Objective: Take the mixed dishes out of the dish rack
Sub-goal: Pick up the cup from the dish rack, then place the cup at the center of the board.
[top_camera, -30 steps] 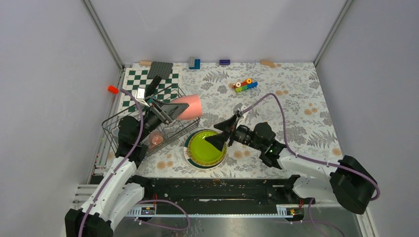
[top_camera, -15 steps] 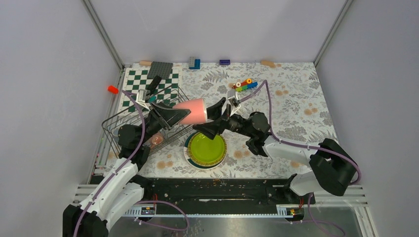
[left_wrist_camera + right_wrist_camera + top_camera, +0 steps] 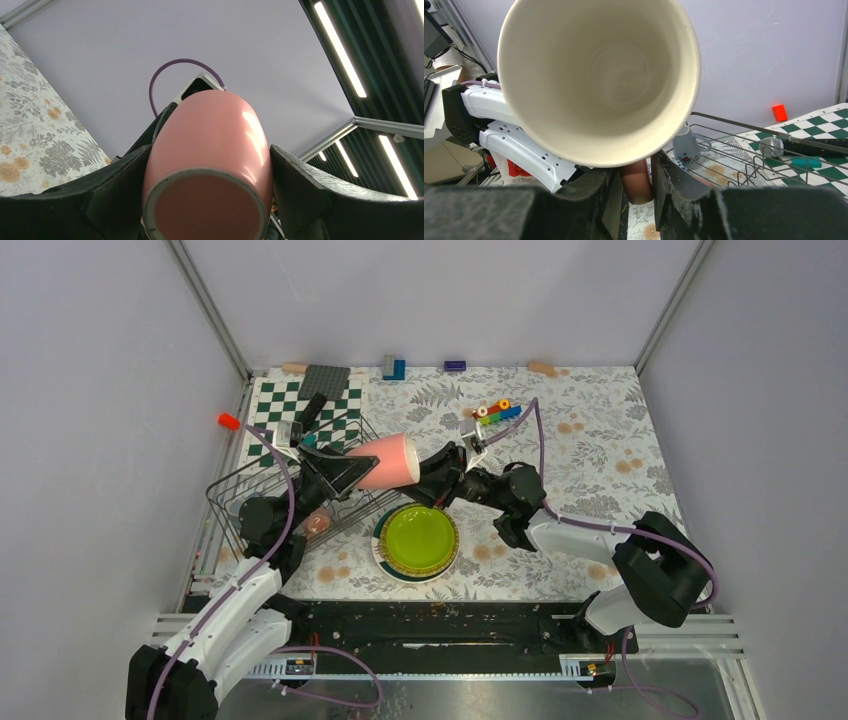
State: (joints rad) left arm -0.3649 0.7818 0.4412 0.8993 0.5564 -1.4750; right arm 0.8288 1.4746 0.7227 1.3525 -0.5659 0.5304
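Pale lilac walls close round a worktop (image 3: 600,440) covered in a leaf-print cloth, with both arms bolted at its near edge. Nearest the arms, a lime-green plate (image 3: 415,540) lies on the cloth on top of a small stack, already out of the rack. The dark rim of a white plate (image 3: 379,540) shows beneath it.

Just beyond and above the stack, the pink cup (image 3: 395,460) hangs in mid-air on its side. The left hand (image 3: 362,469) is clamped wide across its body near the base, and the mouth is turned towards the right arm. The right hand (image 3: 432,478) has its fingers drawn in on either side of the cup's handle, just under the rim, and looks to be gripping it.

From where I stand this is a handover. Next, I'd judge, the left hand must let go cleanly so the right can carry the cup over and set it down.

The cup is smooth and glossy pink outside and cream inside, and it looks empty and unchipped.

To the left stands the dish rack (image 3: 240,502), black wire, with something pinkish (image 3: 318,523) lying inside it. Farther back are a chequered board (image 3: 290,405) and some toy bricks (image 3: 497,412).
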